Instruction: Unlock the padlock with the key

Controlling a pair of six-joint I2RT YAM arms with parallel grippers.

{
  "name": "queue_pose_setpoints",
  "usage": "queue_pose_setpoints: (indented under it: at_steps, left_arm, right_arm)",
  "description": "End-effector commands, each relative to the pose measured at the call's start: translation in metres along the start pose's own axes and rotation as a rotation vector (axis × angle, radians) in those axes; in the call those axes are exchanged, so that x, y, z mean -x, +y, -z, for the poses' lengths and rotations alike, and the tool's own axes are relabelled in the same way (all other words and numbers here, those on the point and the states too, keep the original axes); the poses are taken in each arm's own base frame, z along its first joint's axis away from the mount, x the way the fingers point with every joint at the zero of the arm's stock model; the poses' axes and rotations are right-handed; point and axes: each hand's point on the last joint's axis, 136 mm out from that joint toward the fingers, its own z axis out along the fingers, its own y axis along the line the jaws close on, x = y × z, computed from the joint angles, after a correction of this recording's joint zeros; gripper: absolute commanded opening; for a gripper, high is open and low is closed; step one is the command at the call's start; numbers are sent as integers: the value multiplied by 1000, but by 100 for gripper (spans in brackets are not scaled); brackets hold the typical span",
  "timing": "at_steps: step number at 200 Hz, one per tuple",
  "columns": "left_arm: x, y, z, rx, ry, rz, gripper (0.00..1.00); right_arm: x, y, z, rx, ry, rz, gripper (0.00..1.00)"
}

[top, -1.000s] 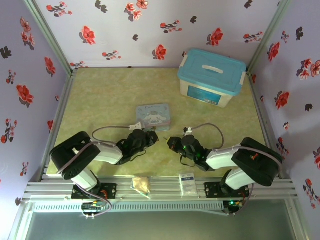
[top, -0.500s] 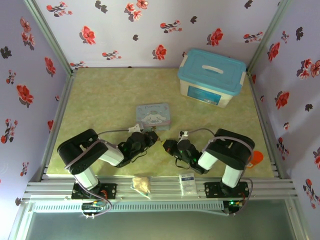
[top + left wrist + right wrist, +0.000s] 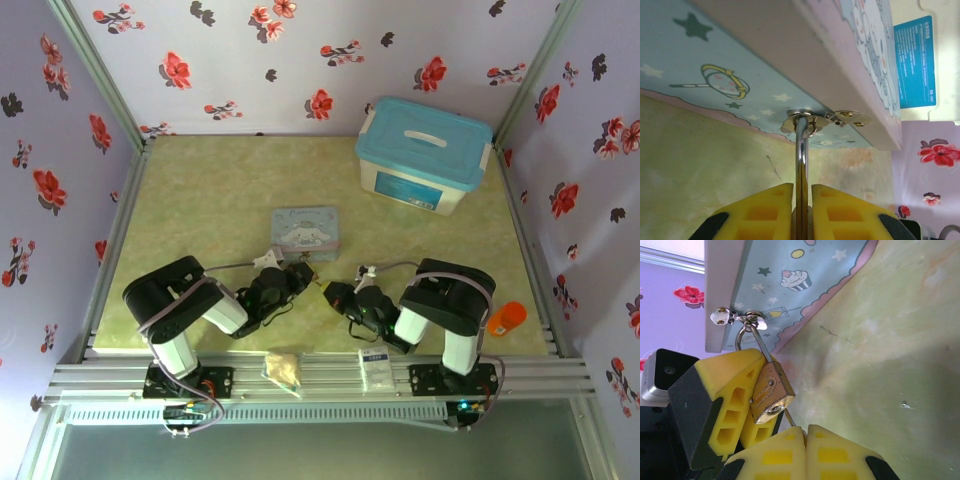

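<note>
The left tool was clamped on the padlock, which hung at centre left of the right wrist view with its shackle through the hasp of the cartoon tin. The right tool, at bottom centre, was closed on the key, whose tip met the padlock's lower face.

My left claw: both yellow fingers pinched tight on the padlock body, hidden between them. Shackle runs straight up through the silver hasp ring on the cartoon tin, at its front wall's upper edge. Small screwed gold plate just beside the ring. Green tabletop under the tin. Blue label top right, floral wall below it.
</note>
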Motion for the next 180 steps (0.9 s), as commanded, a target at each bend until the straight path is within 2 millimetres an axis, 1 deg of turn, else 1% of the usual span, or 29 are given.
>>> queue_pose_setpoints:
  at_steps: [1,22,50,68,89,120,148,160,180]
  left_arm:
    - [8,-3,2,-22,-50,17,0]
    - [7,-4,2,-27,-44,21,0]
    - [5,-3,1,-33,-39,35,0]
    - [4,-7,2,-50,-32,49,0]
    - [4,-11,3,-60,-31,48,0]
    - [4,-13,5,-65,-30,50,0]
    - [-4,-14,3,-74,-18,72,0]
    - [-6,-15,2,-81,-17,86,0]
    - [-8,-20,-1,-96,-14,105,0]
  right_arm:
    - [2,14,-2,49,-20,18,0]
    - [2,11,0,38,-25,25,0]
    - [5,18,2,54,-44,53,0]
    - [7,18,1,54,-59,52,0]
    - [7,25,-4,72,-59,68,0]
    - [10,16,-7,45,-80,34,0]
    - [18,29,-5,74,-118,72,0]
    - [20,29,-5,71,-128,54,0]
    - [16,31,-11,76,-115,44,0]
